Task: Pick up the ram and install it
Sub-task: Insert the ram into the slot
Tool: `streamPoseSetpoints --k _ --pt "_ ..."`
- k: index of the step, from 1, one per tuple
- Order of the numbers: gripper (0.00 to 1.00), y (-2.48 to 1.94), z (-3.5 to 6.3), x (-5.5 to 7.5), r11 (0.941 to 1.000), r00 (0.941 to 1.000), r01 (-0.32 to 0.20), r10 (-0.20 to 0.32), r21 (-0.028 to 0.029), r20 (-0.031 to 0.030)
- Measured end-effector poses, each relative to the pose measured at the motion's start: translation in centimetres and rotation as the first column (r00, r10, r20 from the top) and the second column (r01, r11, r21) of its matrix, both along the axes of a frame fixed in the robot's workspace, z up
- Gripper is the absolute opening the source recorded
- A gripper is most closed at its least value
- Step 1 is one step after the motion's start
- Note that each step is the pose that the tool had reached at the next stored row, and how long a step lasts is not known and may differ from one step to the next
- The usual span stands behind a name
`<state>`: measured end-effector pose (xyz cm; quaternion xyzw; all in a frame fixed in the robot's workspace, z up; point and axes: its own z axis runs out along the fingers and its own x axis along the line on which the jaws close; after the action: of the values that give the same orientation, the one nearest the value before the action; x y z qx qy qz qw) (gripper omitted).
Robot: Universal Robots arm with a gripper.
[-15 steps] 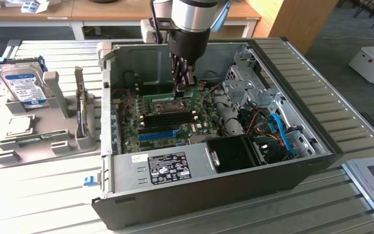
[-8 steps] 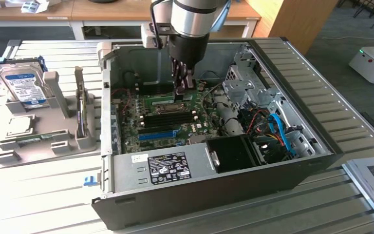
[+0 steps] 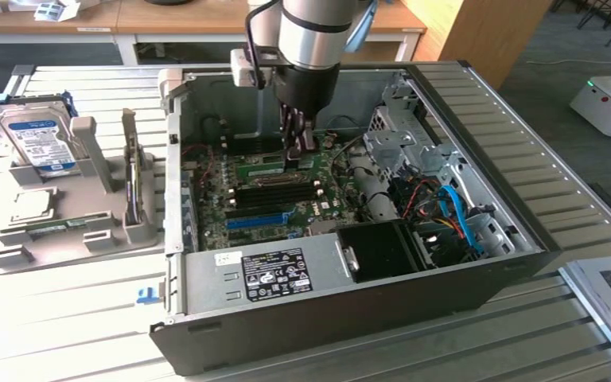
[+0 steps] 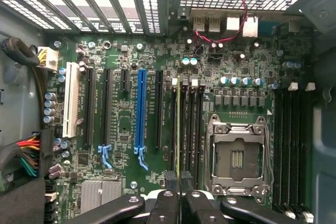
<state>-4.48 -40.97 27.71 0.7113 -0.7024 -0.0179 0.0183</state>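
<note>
One gripper is seen inside the open computer case in the exterior view, low over the motherboard. In the wrist view the ram is clamped edge-on by the narrowly closed gripper and aligned along the black memory slots, apparently for seating.

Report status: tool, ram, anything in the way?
Tool shut on the ram. Ram lined along the memory slots beside the empty CPU socket; seated or not, cannot tell. Nothing lying across those slots.
</note>
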Motion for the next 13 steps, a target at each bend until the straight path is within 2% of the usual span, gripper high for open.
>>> streamPoseSetpoints --k 13 --pt "0.12 0.0 -1.6 0.0 1.0 1.0 0.002 -0.002 0.0001 0.0001"
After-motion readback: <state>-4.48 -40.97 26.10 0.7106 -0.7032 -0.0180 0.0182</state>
